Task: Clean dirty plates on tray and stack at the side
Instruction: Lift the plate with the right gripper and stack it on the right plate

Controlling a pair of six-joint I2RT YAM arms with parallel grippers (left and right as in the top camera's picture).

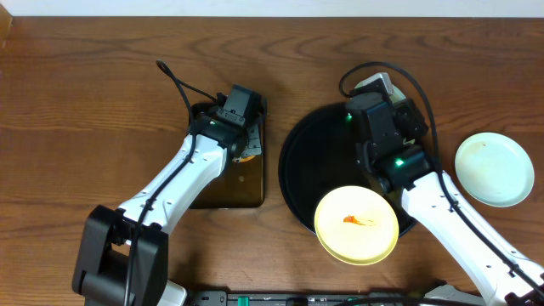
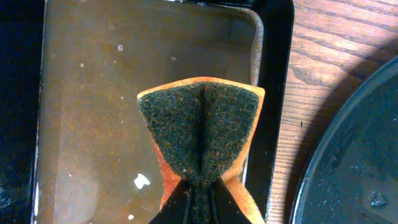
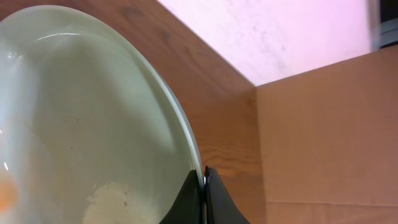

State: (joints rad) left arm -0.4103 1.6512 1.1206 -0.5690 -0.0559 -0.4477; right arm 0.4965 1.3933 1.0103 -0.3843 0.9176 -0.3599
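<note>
No readable text, labels or numbers appear anywhere.

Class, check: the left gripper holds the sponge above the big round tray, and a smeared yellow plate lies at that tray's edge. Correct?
No. The left wrist view shows the left gripper holding the sponge above the small rectangular tray, not the round tray. The yellow plate part stands.

black tray (image 1: 304, 174), orange-smeared yellow plate (image 1: 357, 231)

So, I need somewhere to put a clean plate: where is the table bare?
Bare wood left of the left arm, and along the far edge behind both trays. Also beyond the pale plate. Crowded: the narrow strip between the sponge tray and the black tray.
</note>
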